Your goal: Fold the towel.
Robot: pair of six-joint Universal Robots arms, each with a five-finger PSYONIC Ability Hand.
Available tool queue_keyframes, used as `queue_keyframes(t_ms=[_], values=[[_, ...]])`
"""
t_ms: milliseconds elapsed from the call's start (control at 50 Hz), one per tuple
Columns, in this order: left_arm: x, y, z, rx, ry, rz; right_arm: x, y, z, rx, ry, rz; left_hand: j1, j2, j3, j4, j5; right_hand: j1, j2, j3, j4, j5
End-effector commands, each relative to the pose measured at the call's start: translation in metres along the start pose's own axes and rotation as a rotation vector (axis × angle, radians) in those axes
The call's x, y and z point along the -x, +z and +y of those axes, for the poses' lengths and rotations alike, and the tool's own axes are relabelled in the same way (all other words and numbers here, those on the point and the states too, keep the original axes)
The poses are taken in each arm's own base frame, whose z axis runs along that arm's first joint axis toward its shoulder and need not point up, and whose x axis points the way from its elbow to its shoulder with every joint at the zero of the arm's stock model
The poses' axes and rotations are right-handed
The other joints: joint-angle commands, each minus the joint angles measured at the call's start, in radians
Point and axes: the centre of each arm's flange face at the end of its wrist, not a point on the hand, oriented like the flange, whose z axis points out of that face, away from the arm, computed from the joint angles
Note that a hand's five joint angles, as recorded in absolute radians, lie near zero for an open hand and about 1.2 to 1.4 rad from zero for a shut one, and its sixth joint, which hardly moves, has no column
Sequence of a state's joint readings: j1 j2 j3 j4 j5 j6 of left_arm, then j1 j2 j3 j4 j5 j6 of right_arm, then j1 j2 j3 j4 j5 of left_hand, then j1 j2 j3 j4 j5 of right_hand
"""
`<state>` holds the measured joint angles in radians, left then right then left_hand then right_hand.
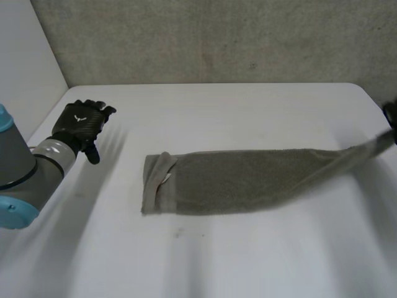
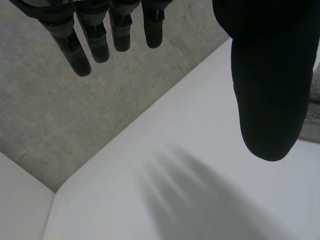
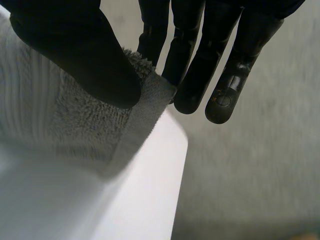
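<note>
Fingers (image 3: 195, 60) and thumb of right hand (image 3: 75, 50) pinch towel (image 1: 248, 180) at its right-end corner, raised off worktop (image 1: 236, 112). Rest of towel lies flat mid-worktop as long strip. Left hand (image 1: 79, 124) well left of towel, fingers straight, holding nothing.

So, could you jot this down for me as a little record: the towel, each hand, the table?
towel: grey-brown, stretched out as a long strip across the table, with a small flap turned over at one end
towel's other end: lifted off the surface, towards the table's edge
right hand: pinching that lifted end between thumb and fingers
left hand: open, fingers straight, over the table, apart from the towel, holding nothing
table: white
fold: not yet brought end to end
</note>
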<state>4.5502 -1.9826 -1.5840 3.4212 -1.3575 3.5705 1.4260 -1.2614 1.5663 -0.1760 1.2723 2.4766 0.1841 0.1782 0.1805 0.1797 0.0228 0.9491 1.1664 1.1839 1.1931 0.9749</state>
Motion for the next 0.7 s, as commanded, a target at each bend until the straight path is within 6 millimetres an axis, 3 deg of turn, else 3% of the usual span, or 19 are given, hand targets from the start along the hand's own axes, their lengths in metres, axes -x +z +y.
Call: queue_keyframes(t_ms=[20,40,80,100,140,160,180,200,240,260,360,480,500,520,540,560,640,680,700], values=[[0.004,-0.018,-0.015,-0.031,-0.052,-0.011,0.080,-0.016,-0.110,-0.308,0.026,-0.204,0.009,0.015,0.012,0.013,-0.004,0.447,0.230,0.212,0.203,0.247],[0.004,-0.018,-0.015,-0.031,-0.053,-0.011,0.080,-0.016,-0.110,-0.309,0.026,-0.205,0.009,0.015,0.012,0.013,-0.004,0.447,0.230,0.212,0.203,0.247],[0.006,-0.024,-0.021,-0.044,-0.075,-0.018,0.136,-0.032,-0.137,-0.397,0.019,-0.346,0.009,0.015,0.012,0.013,-0.004,0.447,0.230,0.212,0.203,0.247],[0.006,-0.025,-0.022,-0.044,-0.075,-0.018,0.137,-0.032,-0.137,-0.397,0.018,-0.347,0.009,0.015,0.012,0.013,-0.004,0.447,0.230,0.212,0.203,0.247],[0.006,-0.031,-0.025,-0.053,-0.089,-0.019,0.198,-0.060,-0.157,-0.474,0.002,-0.497,0.009,0.015,0.012,0.013,-0.004,0.447,0.230,0.212,0.203,0.247],[0.006,-0.031,-0.025,-0.053,-0.089,-0.019,0.198,-0.060,-0.157,-0.474,0.002,-0.498,0.009,0.015,0.012,0.013,-0.004,0.447,0.230,0.212,0.203,0.247],[0.005,-0.033,-0.026,-0.055,-0.093,-0.020,0.224,-0.073,-0.160,-0.496,-0.004,-0.561,0.009,0.015,0.012,0.013,-0.004,0.447,0.230,0.212,0.203,0.247],[0.005,-0.033,-0.026,-0.055,-0.093,-0.020,0.224,-0.073,-0.160,-0.496,-0.004,-0.562,0.009,0.015,0.012,0.013,-0.004,0.447,0.230,0.212,0.203,0.247],[0.004,-0.036,-0.024,-0.047,-0.095,-0.016,0.269,-0.093,-0.156,-0.527,-0.017,-0.679,0.009,0.015,0.012,0.013,-0.004,0.447,0.230,0.212,0.203,0.247],[0.004,-0.036,-0.024,-0.047,-0.095,-0.016,0.269,-0.093,-0.156,-0.527,-0.017,-0.679,0.009,0.015,0.012,0.013,-0.004,0.447,0.230,0.212,0.203,0.247],[-0.002,-0.038,-0.018,-0.026,-0.101,0.000,0.334,-0.129,-0.130,-0.541,-0.046,-0.887,0.012,0.018,0.015,0.016,-0.001,0.447,0.230,0.212,0.203,0.247],[-0.005,-0.037,-0.020,-0.033,-0.104,0.009,0.355,-0.143,-0.118,-0.537,-0.087,-0.945,0.012,0.018,0.015,0.016,-0.001,0.447,0.230,0.212,0.203,0.247],[-0.008,-0.036,-0.021,-0.040,-0.104,0.016,0.354,-0.142,-0.119,-0.541,-0.096,-0.934,0.012,0.018,0.015,0.016,-0.001,0.184,-0.034,-0.051,-0.060,-0.017],[-0.012,-0.035,-0.024,-0.053,-0.110,0.029,0.350,-0.141,-0.122,-0.544,-0.096,-0.912,0.015,0.021,0.018,0.019,0.001,-0.421,-0.638,-0.655,-0.665,-0.621],[-0.013,-0.035,-0.024,-0.053,-0.110,0.029,0.350,-0.141,-0.122,-0.544,-0.096,-0.911,0.015,0.021,0.018,0.019,0.002,-0.427,-0.644,-0.661,-0.671,-0.627],[-0.019,-0.033,-0.029,-0.068,-0.121,0.050,0.342,-0.137,-0.129,-0.543,-0.087,-0.878,0.021,0.026,0.024,0.025,0.007,-0.775,-0.992,-1.009,-1.019,-0.975],[-0.034,-0.031,-0.040,-0.100,-0.161,0.090,0.316,-0.129,-0.145,-0.522,-0.058,-0.767,0.029,0.035,0.033,0.034,0.016,-0.775,-0.992,-1.009,-1.019,-0.975],[-0.050,-0.031,-0.048,-0.120,-0.214,0.137,0.271,-0.104,-0.148,-0.440,0.019,-0.611,0.035,0.041,0.039,0.040,0.022,-0.775,-0.992,-1.009,-1.019,-0.975],[-0.050,-0.031,-0.048,-0.121,-0.215,0.137,0.270,-0.104,-0.148,-0.440,0.020,-0.611,0.035,0.041,0.039,0.040,0.022,-0.775,-0.992,-1.009,-1.019,-0.975]])
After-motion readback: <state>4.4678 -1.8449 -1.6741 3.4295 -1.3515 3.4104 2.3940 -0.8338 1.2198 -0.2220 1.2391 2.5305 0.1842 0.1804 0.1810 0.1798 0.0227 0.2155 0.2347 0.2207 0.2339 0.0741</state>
